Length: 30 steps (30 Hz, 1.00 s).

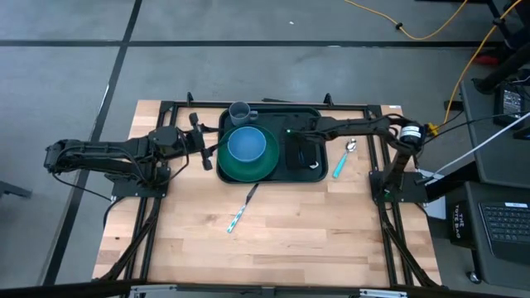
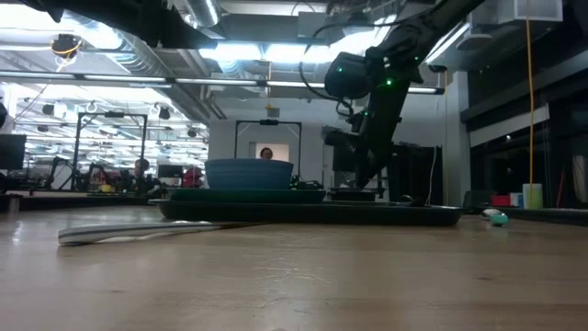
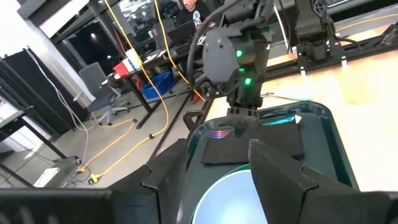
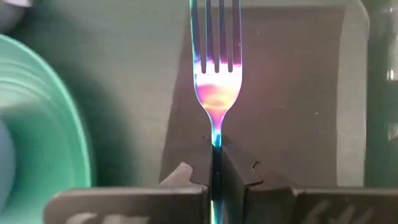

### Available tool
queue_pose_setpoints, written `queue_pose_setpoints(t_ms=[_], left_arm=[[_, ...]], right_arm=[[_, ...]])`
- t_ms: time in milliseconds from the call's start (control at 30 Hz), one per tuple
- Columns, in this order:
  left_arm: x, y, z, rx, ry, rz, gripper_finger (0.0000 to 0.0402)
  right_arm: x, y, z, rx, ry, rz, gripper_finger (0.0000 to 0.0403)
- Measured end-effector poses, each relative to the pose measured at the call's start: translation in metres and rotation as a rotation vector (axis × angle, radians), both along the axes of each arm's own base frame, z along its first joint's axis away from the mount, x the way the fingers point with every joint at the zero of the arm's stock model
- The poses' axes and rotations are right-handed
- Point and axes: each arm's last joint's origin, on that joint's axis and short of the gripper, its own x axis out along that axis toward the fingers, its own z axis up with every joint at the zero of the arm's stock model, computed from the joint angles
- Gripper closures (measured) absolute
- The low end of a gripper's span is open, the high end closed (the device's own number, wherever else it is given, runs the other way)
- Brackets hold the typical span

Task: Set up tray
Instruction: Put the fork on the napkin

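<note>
The dark green tray (image 1: 273,112) sits at the far middle of the bench (image 1: 281,223), holding a green plate (image 1: 248,167) with a blue bowl (image 1: 247,144) plus a black napkin (image 1: 301,155). Right claw (image 4: 216,163) is clamped on an iridescent fork (image 4: 216,68) right over the napkin. Left claw (image 1: 209,146) is released, at the tray's left edge.

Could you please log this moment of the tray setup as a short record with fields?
tray: dark green, on the wooden table
on tray: green plate with blue bowl, grey cup, black napkin
right gripper: shut on an iridescent fork, held over the napkin
left gripper: open, beside the plate
off tray: spoon to the right, knife in front
</note>
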Motion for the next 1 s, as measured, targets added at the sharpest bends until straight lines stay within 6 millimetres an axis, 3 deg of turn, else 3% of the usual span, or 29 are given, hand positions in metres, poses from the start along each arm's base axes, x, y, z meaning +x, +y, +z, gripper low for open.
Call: queue_pose_setpoints(t_ms=[400,667,1000], left_arm=[[0.000,0.000,0.000,-0.001,0.000,0.000,0.0233],[0.000,0.000,-0.001,-0.003,0.006,0.000,0.0233],[0.000,0.000,-0.002,-0.004,0.015,0.000,0.0233]], right_arm=[[-0.007,-0.002,-0.008,0.037,0.060,-0.083,0.0387],[-0.002,-0.005,-0.029,0.048,0.095,-0.090,0.0387],[-0.002,-0.013,-0.029,0.055,0.062,-0.111,0.0387]])
